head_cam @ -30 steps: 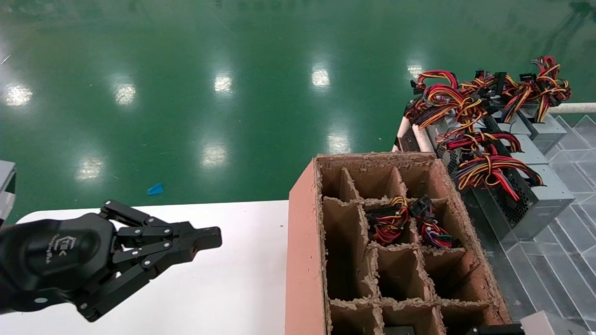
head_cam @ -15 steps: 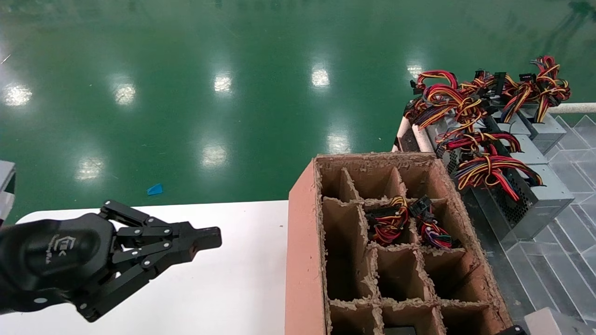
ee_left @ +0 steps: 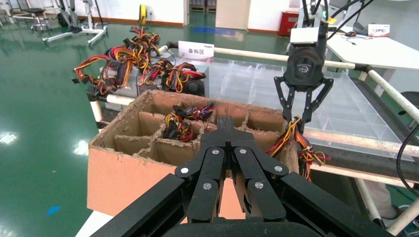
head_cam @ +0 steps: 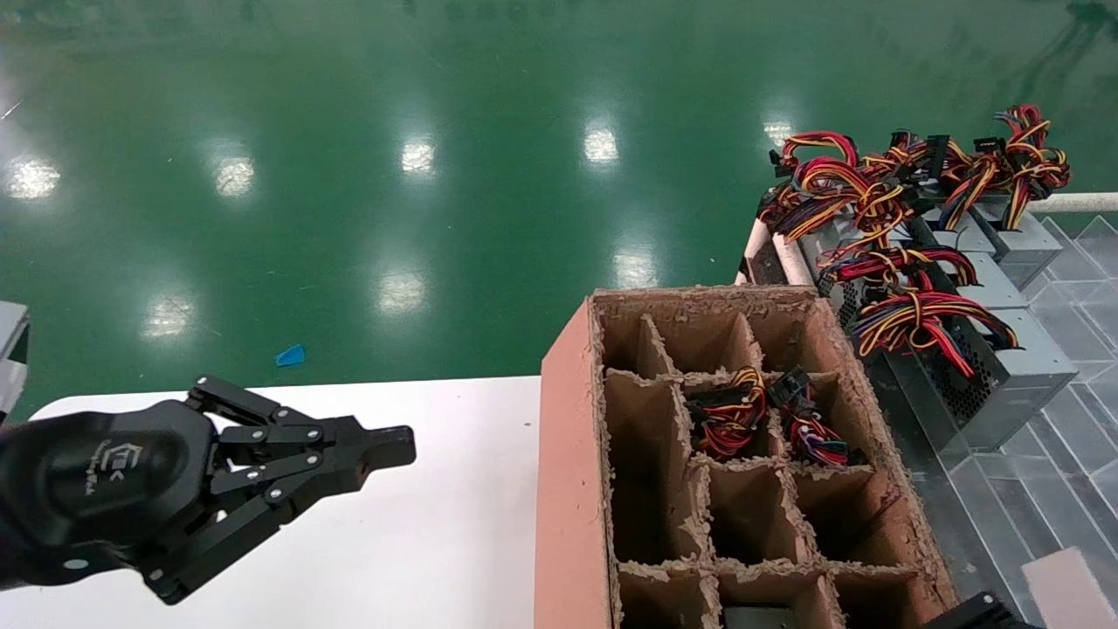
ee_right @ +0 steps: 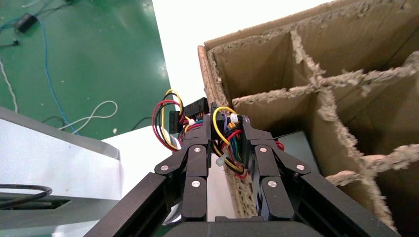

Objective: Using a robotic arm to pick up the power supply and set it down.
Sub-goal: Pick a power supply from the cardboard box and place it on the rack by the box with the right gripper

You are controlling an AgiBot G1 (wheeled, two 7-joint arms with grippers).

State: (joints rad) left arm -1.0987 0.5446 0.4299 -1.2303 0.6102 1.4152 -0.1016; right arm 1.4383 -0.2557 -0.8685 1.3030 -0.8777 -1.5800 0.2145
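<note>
While the left gripper (head_cam: 384, 450) stays closed and empty, the right gripper (ee_right: 226, 129), clamping the power supply's wires (ee_right: 223, 139), has risen.

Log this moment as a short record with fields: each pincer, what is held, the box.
left pincer: shut, holding nothing, above the white table
right pincer: shut on the wire bundle of a power supply, at the near corner of the cardboard divider box
box contents: wires in two middle-row cells
spare power supplies: on the clear-topped rack, right of the box
</note>
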